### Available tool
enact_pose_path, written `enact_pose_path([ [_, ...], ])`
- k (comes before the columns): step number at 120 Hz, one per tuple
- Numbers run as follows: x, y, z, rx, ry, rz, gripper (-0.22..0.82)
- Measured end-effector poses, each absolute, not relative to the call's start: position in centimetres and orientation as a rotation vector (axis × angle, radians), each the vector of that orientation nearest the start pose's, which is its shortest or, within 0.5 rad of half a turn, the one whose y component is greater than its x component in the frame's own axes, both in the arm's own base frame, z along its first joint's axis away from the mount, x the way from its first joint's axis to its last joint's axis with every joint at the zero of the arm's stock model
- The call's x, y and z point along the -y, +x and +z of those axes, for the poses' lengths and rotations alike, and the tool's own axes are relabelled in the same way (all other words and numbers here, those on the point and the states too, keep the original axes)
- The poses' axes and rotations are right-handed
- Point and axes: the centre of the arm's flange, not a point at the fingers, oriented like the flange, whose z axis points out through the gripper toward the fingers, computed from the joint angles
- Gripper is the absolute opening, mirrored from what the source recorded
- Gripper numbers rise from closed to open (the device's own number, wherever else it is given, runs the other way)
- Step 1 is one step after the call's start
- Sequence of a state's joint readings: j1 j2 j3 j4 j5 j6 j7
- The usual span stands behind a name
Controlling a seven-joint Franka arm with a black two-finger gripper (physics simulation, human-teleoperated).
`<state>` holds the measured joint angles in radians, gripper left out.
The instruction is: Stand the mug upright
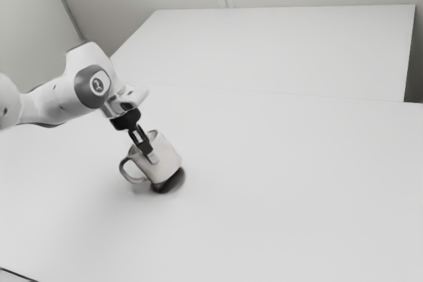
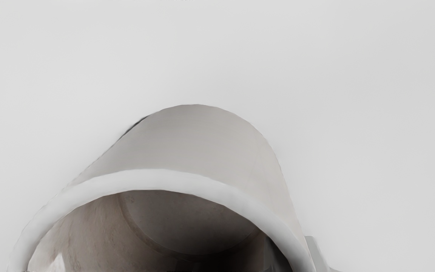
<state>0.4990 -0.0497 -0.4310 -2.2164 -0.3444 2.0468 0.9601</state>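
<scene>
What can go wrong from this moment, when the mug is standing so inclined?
The mug is tilted, so it could topple or roll if the gripper beside its rim slips or pushes unevenly. Its handle sticks out toward the exterior view's left and might knock the table if the mug swings down that way.
</scene>
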Motion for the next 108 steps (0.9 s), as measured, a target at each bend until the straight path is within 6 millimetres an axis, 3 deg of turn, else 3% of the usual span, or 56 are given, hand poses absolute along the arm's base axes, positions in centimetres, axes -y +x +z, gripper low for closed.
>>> enact_pose_path([
  [14, 0.4, 50.9, 38.5, -1.236, -3.080, -0.086, -0.17],
  [43, 0.5, 50.9, 38.1, -1.182, -2.973, -0.151, -0.17],
  [63, 0.6, 51.0, 38.1, -1.154, -2.970, -0.176, 0.20],
  [76, 0.8, 51.1, 38.4, -1.149, -2.962, -0.179, 0.36],
  [88, 1.2, 51.0, 40.1, -1.143, -2.944, -0.189, 0.45],
  [108, 0.9, 53.1, 46.3, -0.961, -3.011, -0.194, 0.53],
])
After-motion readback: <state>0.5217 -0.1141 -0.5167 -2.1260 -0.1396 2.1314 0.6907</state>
